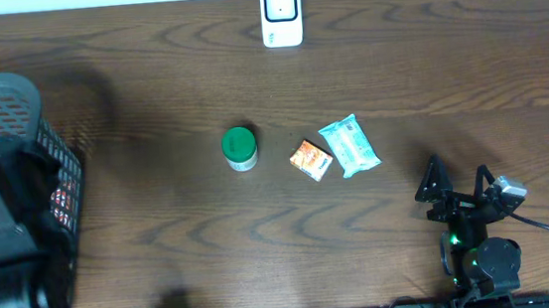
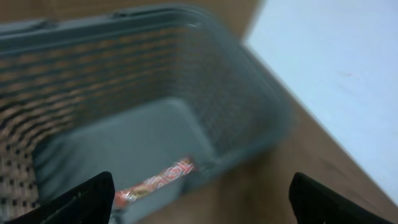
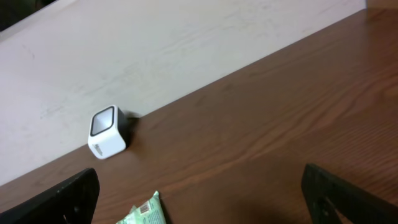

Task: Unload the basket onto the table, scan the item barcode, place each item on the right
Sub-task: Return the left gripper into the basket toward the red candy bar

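Fingers of left gripper stand wide apart, nothing between them. Left wrist view is blurred. Gripper hangs over the basket, a grey mesh one, near its corner. A red packet lies on the basket floor by the near wall. From overhead, the left arm covers most of the basket at the table's left edge, and its fingers can't be made out there.

Right gripper fingers also spread wide and empty. It sits low at the near right of the table, aimed toward the far edge.

Items out on the table, mid-field, in a rough row:
- jar, green lid, upright, leftmost
- orange packet, flat, just right of the jar
- green pack, flat, touching or nearly touching the orange packet; can't tell which

Scanner, a white block with a dark window, stands at the far edge centre, well apart from all three items. Right wrist view catches it against the pale wall, with a corner of the green pack at the bottom of the frame.

No barcode legible on anything.
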Available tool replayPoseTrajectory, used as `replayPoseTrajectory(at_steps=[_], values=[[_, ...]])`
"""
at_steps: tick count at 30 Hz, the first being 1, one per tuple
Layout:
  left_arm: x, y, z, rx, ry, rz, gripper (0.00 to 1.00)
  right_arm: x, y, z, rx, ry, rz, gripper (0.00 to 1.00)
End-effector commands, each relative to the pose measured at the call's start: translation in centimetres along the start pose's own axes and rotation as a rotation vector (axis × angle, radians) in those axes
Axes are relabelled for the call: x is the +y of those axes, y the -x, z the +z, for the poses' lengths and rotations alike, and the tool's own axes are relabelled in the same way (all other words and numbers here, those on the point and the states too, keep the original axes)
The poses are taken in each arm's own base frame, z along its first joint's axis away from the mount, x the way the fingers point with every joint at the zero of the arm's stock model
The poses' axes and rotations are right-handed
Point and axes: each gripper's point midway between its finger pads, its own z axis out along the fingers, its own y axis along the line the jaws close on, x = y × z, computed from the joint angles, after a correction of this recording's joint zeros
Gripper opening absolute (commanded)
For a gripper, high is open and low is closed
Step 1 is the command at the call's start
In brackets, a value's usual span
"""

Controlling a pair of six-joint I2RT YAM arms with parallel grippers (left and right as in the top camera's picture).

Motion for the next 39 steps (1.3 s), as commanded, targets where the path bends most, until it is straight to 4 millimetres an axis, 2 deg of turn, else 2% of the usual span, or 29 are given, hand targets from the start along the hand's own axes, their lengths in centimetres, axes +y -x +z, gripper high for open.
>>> replayPoseTrajectory(at_steps=[1,5,7,9,12,15,18,21,26,30,39], values=[[2.1,-0.3,2.7,0.069,0.111,-0.142,0.9,0.0,-0.1,0.0,0.0,0.0,0.009,0.99],[4.5,0.1,5.2,0.1,0.208,-0.226,0.9,0.0,-0.1,0.0,0.0,0.0,0.009,0.99],[6.4,0.3,6.5,0.109,0.287,-0.259,0.9,0.0,-0.1,0.0,0.0,0.0,0.009,0.99],[7.3,-0.2,8.2,0.167,0.321,-0.242,0.91,0.0,-0.1,0.0,0.0,0.0,0.009,0.99],[7.5,-2.4,11.8,0.335,0.303,-0.253,0.91,0.0,-0.1,0.0,0.0,0.0,0.009,0.99],[8.5,-4.0,14.7,0.428,0.35,-0.232,0.9,0.0,-0.1,0.0,0.0,0.0,0.009,0.99],[9.5,-6.2,18.1,0.548,0.378,-0.097,0.91,0.0,-0.1,0.0,0.0,0.0,0.009,0.99],[10.2,-8.8,20.2,0.675,0.391,0.022,0.9,0.0,-0.1,0.0,0.0,0.0,0.009,0.99],[11.2,-13.6,22.8,0.883,0.386,0.174,0.9,0.0,-0.1,0.0,0.0,0.0,0.009,0.99],[9.2,-17.2,24.4,1.041,0.166,0.272,0.9,0.0,-0.1,0.0,0.0,0.0,0.009,0.99],[7.8,-22.2,25.2,1.241,-0.063,0.359,0.91,0.0,-0.1,0.0,0.0,0.0,0.009,0.99]])
